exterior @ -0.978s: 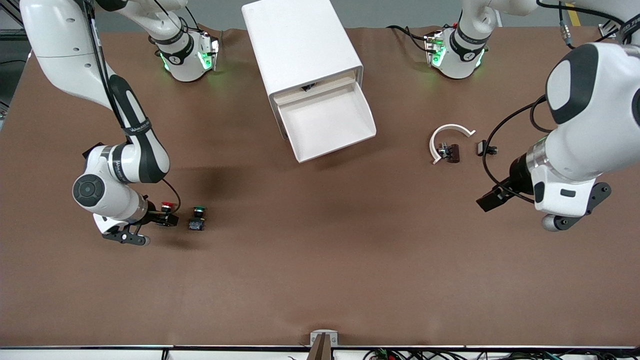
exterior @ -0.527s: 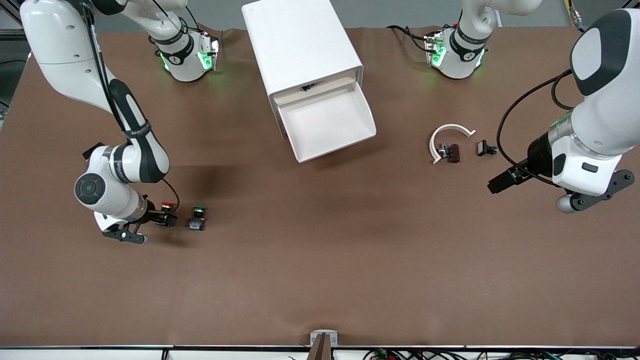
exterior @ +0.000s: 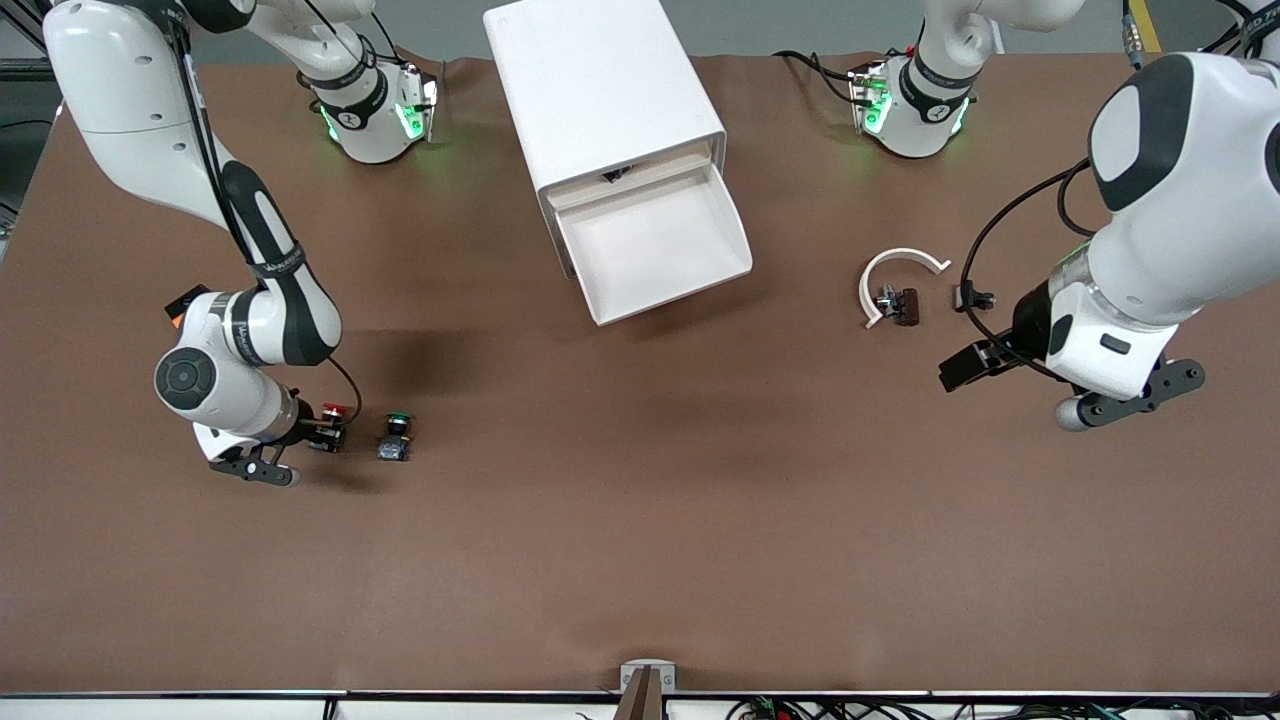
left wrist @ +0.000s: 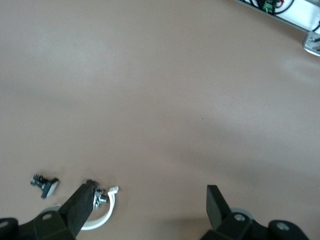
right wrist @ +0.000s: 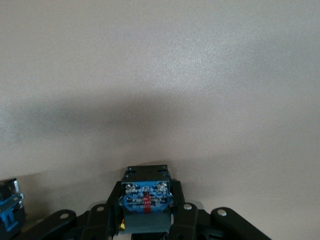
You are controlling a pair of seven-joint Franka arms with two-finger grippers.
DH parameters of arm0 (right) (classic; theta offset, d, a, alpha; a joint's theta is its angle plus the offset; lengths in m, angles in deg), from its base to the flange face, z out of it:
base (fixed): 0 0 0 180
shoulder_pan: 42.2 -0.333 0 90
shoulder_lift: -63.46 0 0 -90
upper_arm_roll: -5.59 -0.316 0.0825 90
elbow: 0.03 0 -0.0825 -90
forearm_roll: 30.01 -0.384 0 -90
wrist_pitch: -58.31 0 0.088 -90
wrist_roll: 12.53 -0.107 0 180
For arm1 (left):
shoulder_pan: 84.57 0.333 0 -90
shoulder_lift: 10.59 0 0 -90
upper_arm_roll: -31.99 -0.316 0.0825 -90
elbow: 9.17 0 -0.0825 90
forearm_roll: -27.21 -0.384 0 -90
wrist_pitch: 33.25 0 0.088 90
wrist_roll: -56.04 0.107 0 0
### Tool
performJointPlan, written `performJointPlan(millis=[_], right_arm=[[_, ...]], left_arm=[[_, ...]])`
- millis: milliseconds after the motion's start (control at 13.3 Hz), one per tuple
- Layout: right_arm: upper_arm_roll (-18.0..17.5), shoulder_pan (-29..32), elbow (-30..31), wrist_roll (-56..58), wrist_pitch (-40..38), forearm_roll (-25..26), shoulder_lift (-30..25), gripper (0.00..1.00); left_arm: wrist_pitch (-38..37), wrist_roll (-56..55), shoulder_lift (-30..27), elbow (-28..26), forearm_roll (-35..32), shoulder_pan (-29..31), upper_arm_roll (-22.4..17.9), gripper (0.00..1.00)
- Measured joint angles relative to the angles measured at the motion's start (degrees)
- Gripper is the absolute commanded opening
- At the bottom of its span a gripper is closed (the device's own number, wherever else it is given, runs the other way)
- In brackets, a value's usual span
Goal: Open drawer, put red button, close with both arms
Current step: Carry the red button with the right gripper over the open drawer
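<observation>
right gripper [exterior: 322, 436] clamped on the red button [exterior: 334, 410], one item, low at the right arm's end of the counter [exterior: 640, 520]. step judged: pickup; next, lift and carry to the one open drawer [exterior: 655, 245]. one green button [exterior: 397, 420] just beside. left gripper [left wrist: 147, 207] spread wide, empty, over bare counter near one white ring [exterior: 893, 272].

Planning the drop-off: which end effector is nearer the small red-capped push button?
Right. The right end effector is shut on the red-capped push button; the left end effector hangs open near the table's other end.
</observation>
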Motion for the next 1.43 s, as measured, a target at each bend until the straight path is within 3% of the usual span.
performJointPlan(millis=[226,527,753,1129,1430], right_arm=[[-0.42,-0.51,-2.67,-3.5,-5.56,0.0,-0.47,0.0],[-1.1,-6.01,-17.77,-16.26,-32.5,-0.13,-3.95,0.0],[-1.49,-12.36,-24.15,-28.74,-44.26,-4.46,-7.79,0.0],[-1.84,-26.79,-24.62,-51.42,-47.44,-10.58,-12.55,0.0],[-1.92,-38.05,-24.89,-58.92,-45.58,-11.0,-12.72,0.0]], left_arm=[[3.58,2.2,-0.06,-3.0,0.0,-0.01,0.07,1.0],[4.19,2.36,-0.62,-3.36,0.0,-0.11,0.26,1.0],[4.14,2.37,-1.95,-3.47,0.0,-0.14,0.35,1.0],[3.94,2.41,-2.88,-4.38,0.0,-0.24,1.56,1.0],[3.63,6.04,-5.21,-6.8,0.0,0.01,1.57,1.0]])
